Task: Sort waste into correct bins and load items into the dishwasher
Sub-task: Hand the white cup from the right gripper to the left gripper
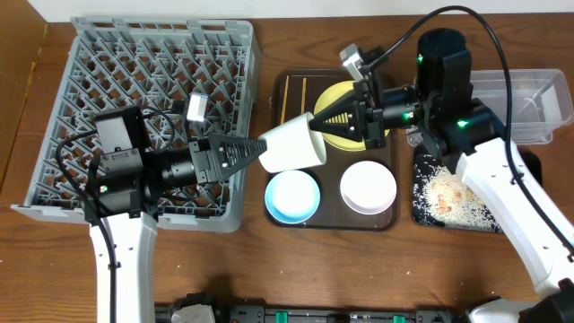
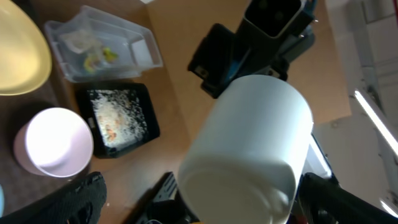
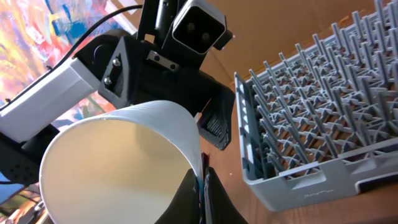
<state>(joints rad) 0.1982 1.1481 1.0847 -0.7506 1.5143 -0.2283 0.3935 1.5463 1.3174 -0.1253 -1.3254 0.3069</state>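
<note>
The small white cup (image 1: 291, 144) hangs on its side in the air between both arms, above the gap between the grey dish rack (image 1: 108, 81) and the brown tray. My right gripper (image 1: 316, 119) is shut on the cup's rim (image 3: 203, 186). My left gripper (image 1: 256, 148) is open, one finger on each side of the cup's base (image 2: 249, 143). The pale yellow plate (image 1: 334, 94), blue bowl (image 1: 292, 196), white bowl (image 1: 368, 187) and chopsticks (image 1: 303, 94) lie on the brown tray. Rice scraps (image 1: 444, 193) lie in the black tray (image 1: 421, 215).
The dark brown serving tray (image 1: 332, 220) sits right of the rack. The clear tub (image 1: 529, 103) at the far right holds the tissue (image 2: 78, 40) and wrapper (image 2: 99, 57). The rack's pegs (image 3: 311, 112) stand well below the cup.
</note>
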